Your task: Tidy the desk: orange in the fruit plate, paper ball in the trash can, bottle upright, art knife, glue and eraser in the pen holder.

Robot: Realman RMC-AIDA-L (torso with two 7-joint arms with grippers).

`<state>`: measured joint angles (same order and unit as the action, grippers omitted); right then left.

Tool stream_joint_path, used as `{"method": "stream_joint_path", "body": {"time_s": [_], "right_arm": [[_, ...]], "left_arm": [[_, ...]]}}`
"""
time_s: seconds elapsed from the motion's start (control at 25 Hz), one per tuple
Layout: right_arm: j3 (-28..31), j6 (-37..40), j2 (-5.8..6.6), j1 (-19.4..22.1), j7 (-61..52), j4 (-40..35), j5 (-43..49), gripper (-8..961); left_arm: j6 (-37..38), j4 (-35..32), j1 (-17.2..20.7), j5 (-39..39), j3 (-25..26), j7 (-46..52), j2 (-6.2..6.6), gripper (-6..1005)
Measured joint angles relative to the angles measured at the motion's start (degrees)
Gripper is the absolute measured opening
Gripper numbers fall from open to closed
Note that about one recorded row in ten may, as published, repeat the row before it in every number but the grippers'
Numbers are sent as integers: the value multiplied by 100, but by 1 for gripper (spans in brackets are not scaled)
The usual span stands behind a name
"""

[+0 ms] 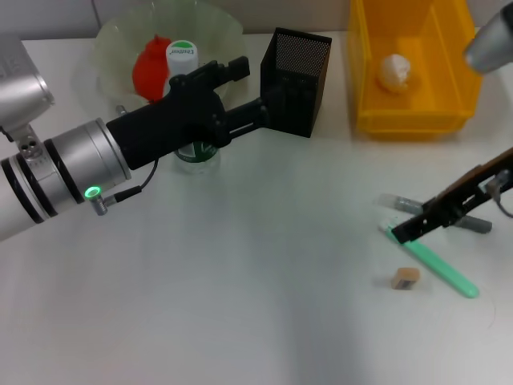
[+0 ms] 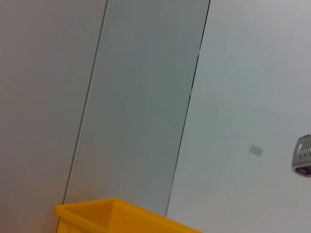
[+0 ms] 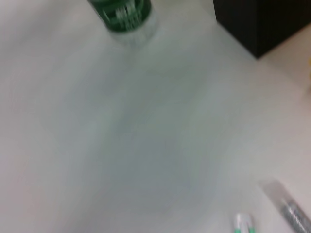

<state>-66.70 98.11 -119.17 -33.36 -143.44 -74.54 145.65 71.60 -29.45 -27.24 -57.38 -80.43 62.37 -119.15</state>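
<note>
Bottle (image 1: 189, 104) is standing upright beside the pen holder (image 1: 295, 80), your left gripper (image 1: 228, 96) wrapping its fingers around it. Right gripper (image 1: 417, 224) is hovering over the green knife (image 1: 433, 263); can't tell its fingers. Eraser (image 1: 405, 277) is sitting nearby on the surface (image 1: 240, 305).

We see the orange (image 1: 150, 68) in the fruit plate (image 1: 210, 24); the bottle (image 1: 183, 60) upright beside it; the paper ball (image 1: 395, 71) inside the trash can (image 1: 365, 72); the eraser (image 1: 405, 277) lying well apart.

Wide open bench (image 1: 240, 305) front and centre. Left gripper (image 1: 228, 92) crowding bottle (image 1: 183, 60) and pen holder (image 1: 295, 80) at back. Right gripper (image 1: 405, 228) low over knife (image 1: 437, 269) and glue (image 1: 473, 224); eraser (image 1: 405, 277) just beside, approachable from the front.
</note>
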Motion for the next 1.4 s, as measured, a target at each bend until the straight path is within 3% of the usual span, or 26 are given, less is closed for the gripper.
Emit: {"method": "stream_joint_path", "body": {"time_s": [0.24, 0.64, 1.4], "right_arm": [[-685, -512, -9, -145, -254, 422, 243, 756], [-1283, -1056, -25, -413, -377, 916, 258, 757], [-1364, -1363, -29, -586, -413, 1351, 395, 663]], "left_arm": [[-11, 249, -15, 46, -4, -114, -2, 764], [39, 477, 4, 404, -135, -358, -3, 764], [44, 485, 36, 413, -140, -345, -2, 762]]}}
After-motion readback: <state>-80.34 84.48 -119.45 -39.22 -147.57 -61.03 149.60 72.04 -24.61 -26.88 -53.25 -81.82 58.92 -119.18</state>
